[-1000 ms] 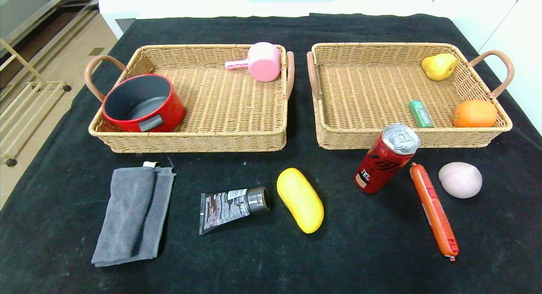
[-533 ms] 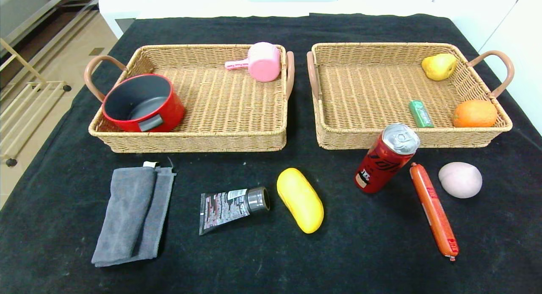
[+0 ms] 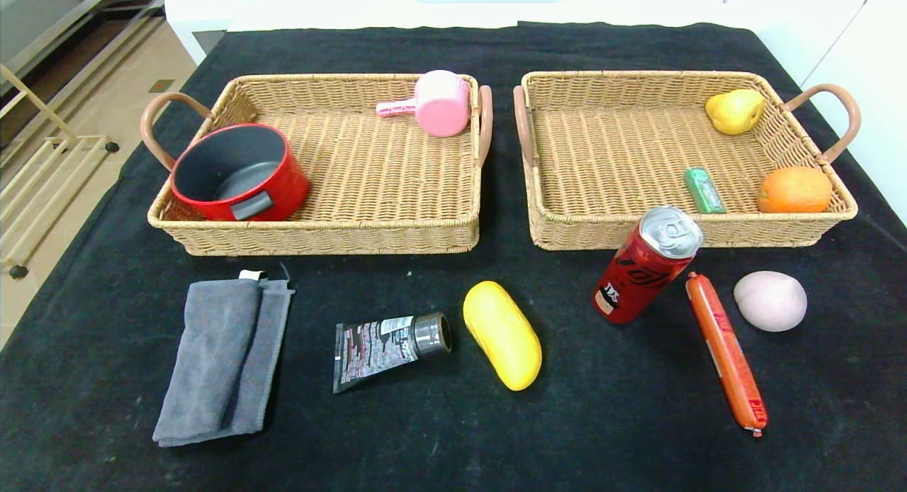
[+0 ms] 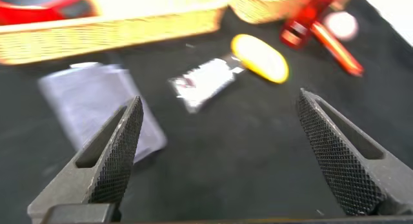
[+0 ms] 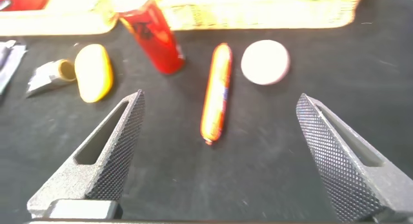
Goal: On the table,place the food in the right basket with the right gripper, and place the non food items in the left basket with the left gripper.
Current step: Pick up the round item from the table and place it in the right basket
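Both arms were held back near the robot. Left gripper (image 4: 216, 153) and right gripper (image 5: 219, 153) were spread wide and empty, ready to sort.

Laid in a near row on the black-cloth table (image 3: 453, 442):
- folded dark grey towel (image 3: 223, 357)
- black printed squeeze tube (image 3: 390, 347)
- smooth yellow oblong piece (image 3: 502, 334)
- long orange-red sausage stick (image 3: 726, 354)
- pale pinkish lump (image 3: 770, 300) (probably food)
- red drink can (image 3: 646, 265)

Beyond sat the left wicker basket (image 3: 319, 233) and right wicker basket (image 3: 751, 231).
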`<action>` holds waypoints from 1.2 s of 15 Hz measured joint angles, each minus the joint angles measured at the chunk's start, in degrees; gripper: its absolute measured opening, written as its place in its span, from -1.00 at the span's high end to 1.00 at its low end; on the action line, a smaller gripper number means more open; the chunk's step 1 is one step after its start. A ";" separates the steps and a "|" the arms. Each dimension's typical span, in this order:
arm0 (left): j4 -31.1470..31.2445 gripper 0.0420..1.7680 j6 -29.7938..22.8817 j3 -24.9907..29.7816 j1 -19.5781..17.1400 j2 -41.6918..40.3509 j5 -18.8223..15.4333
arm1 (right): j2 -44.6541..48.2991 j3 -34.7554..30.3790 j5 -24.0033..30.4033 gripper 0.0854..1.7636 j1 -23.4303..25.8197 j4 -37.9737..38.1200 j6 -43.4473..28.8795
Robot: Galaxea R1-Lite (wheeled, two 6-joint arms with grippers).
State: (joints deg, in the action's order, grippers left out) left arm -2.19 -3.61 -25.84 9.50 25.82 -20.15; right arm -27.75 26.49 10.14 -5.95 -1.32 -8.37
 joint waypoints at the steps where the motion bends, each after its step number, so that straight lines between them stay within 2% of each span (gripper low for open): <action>1: -0.20 -0.94 0.28 -0.89 1.66 2.71 -0.60 | -2.71 0.79 0.35 -0.94 -1.27 -1.35 0.04; 4: -2.46 -0.94 1.02 -3.34 7.95 11.45 -1.04 | -10.51 1.71 0.41 -0.94 -6.06 -5.66 0.06; 6: -3.75 -0.94 1.49 -5.07 10.48 17.34 -1.12 | -15.66 1.93 -0.65 -0.94 -9.56 -8.90 0.06; 8: -5.51 -0.94 1.85 -6.84 11.89 22.77 -1.15 | -20.02 2.06 -3.67 -0.94 -12.63 -12.54 0.06; 11: -7.84 -0.94 1.96 -9.46 13.76 28.32 -0.85 | -24.34 2.91 -7.95 -0.94 -17.01 -14.14 0.06; 18: -7.95 -0.94 1.27 -9.18 14.98 30.73 0.34 | -27.12 3.41 -8.85 -0.94 -18.36 -14.06 0.33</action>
State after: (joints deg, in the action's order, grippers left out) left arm -10.14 -2.34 -35.02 24.48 56.55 -19.81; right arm -54.87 29.90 1.29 -24.31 -15.37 -8.05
